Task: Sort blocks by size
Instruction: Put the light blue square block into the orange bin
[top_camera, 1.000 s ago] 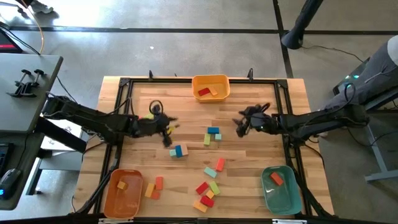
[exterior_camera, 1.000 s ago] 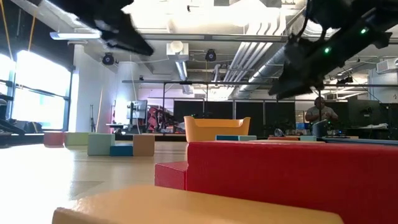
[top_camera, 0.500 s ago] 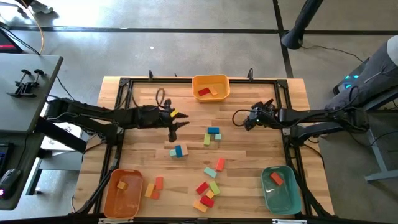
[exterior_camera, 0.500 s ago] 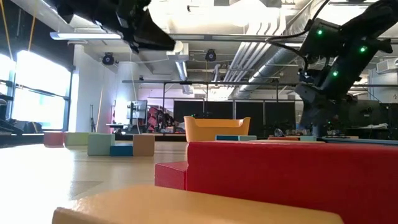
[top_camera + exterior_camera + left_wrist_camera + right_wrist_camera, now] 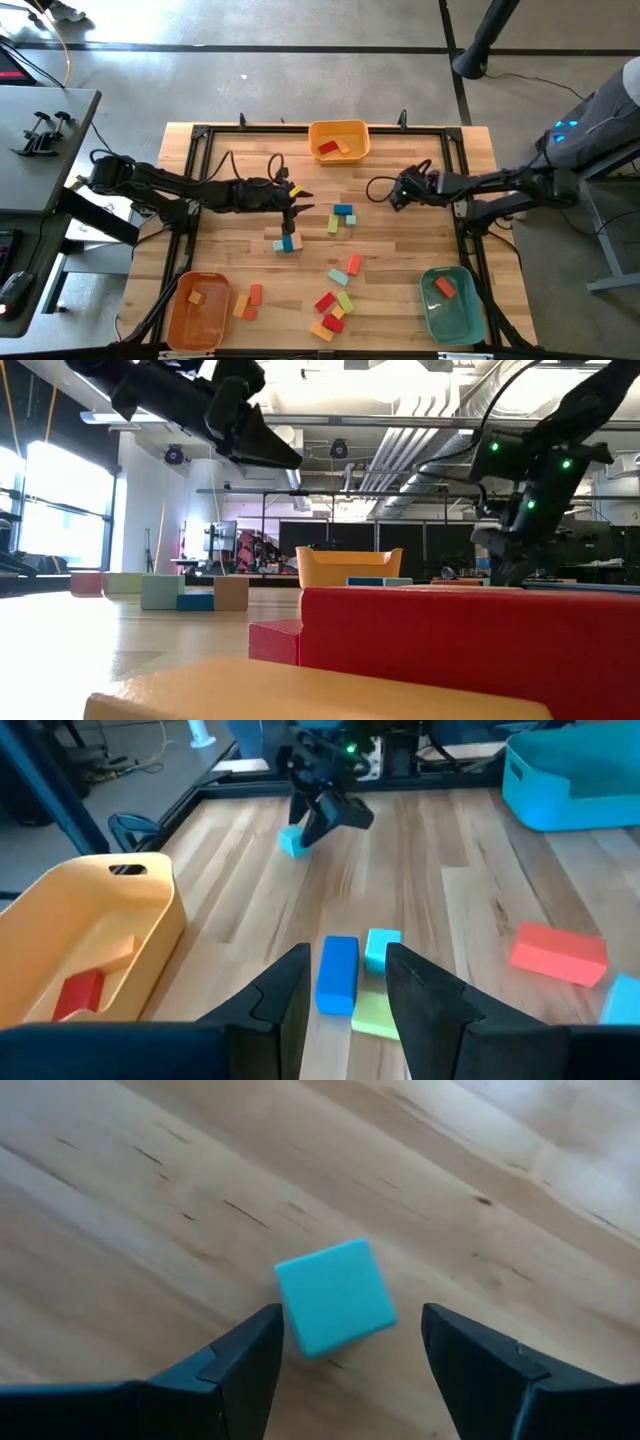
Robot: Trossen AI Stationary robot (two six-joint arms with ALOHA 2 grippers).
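From overhead I have the left gripper [image 5: 296, 207] reaching in from nine o'clock toward the middle of the tabletop [image 5: 230, 160]; its jaws stand partly apart with nothing between them, as its wrist camera shows. Just ahead of it, toward three o'clock, lie a blue bar [image 5: 337, 973], a small teal cube [image 5: 381, 948] touching it, and a pale green block [image 5: 371, 1017] beneath them; a teal, blue and tan trio [image 5: 287, 242] sits at its six o'clock. The right gripper [image 5: 393, 193] comes in from three o'clock, jaws spread wide and empty, poised over a lone teal cube [image 5: 334, 1296] that rests on the wood between them, not touching either jaw that I can see. The yellow bin [image 5: 339, 140] at twelve o'clock holds a red block [image 5: 327, 149] and an orange one. The orange bin [image 5: 197, 312] at seven o'clock holds one orange block; the teal bin [image 5: 453, 305] at five o'clock holds a red-orange one. A loose cluster of red, green, orange and teal blocks [image 5: 336, 300] lies at six o'clock, with three more, one orange and two red, beside the orange bin.
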